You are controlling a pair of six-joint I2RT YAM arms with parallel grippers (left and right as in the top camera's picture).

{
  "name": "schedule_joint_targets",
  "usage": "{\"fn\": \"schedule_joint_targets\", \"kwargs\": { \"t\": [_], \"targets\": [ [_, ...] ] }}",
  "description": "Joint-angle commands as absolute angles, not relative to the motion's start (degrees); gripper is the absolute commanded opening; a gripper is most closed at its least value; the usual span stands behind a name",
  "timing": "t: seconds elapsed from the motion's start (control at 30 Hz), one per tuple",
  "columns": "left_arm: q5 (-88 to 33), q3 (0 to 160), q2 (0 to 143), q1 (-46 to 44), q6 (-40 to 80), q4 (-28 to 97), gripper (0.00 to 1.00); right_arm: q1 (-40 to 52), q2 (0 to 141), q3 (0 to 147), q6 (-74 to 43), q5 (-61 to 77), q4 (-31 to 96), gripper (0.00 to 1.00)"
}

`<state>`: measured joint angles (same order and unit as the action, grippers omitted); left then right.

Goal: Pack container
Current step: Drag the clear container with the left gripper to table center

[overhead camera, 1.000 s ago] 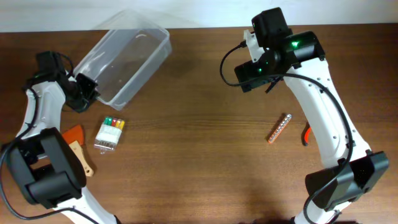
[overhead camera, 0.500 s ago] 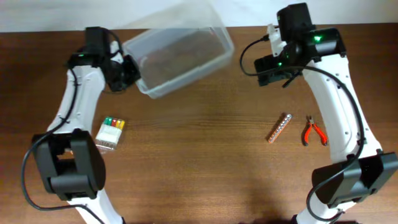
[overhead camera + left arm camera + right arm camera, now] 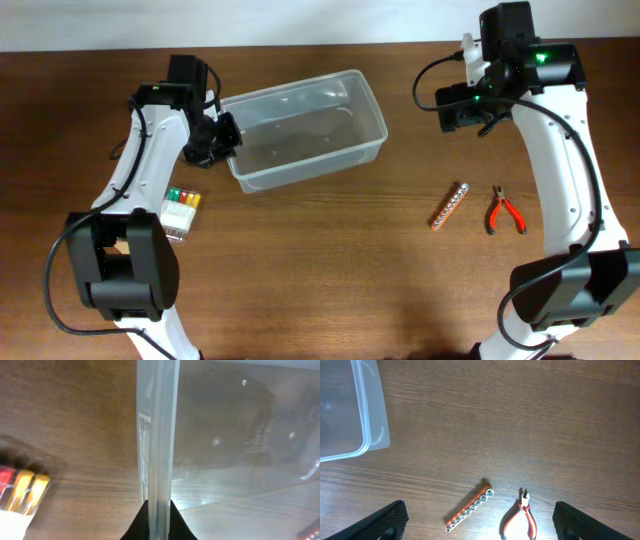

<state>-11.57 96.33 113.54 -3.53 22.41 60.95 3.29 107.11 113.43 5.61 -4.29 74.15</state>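
The clear plastic container [image 3: 305, 130] is held upright just above the table, centre-left, and looks empty. My left gripper [image 3: 222, 140] is shut on its left rim; in the left wrist view the rim [image 3: 157, 450] runs between my black fingertips [image 3: 157, 520]. My right gripper [image 3: 470, 105] is open and empty, high over the right side of the table. In the right wrist view [image 3: 480, 522] its fingers spread wide, with the container's corner [image 3: 355, 415] at upper left, an orange socket rail [image 3: 469, 511] and red pliers [image 3: 521, 519] below.
The orange socket rail [image 3: 450, 206] and red-handled pliers [image 3: 505, 211] lie on the right. A clear pack of coloured bits [image 3: 179, 212] lies at the left below the container, also in the left wrist view [image 3: 20, 492]. The table's far edge runs along the top.
My left arm has swung the container rightwards from the far left and brought it down level just above the table. My right arm has moved right and back, uncovering the pliers.
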Motion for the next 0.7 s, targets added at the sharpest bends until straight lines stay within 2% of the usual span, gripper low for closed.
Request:
{"fn": "schedule_joint_targets", "kwargs": {
  "t": [0.0, 0.67],
  "targets": [
    [-11.49, 97.80, 113.78, -3.73, 19.55, 62.00, 0.02, 2.85, 107.09, 114.56, 5.54, -4.56, 74.06, 0.94],
    [-2.92, 97.34, 113.80, -7.99, 16.84, 64.16, 0.02, 2.87, 107.09, 114.56, 5.54, -4.54, 74.15, 0.94]
  ]
}}
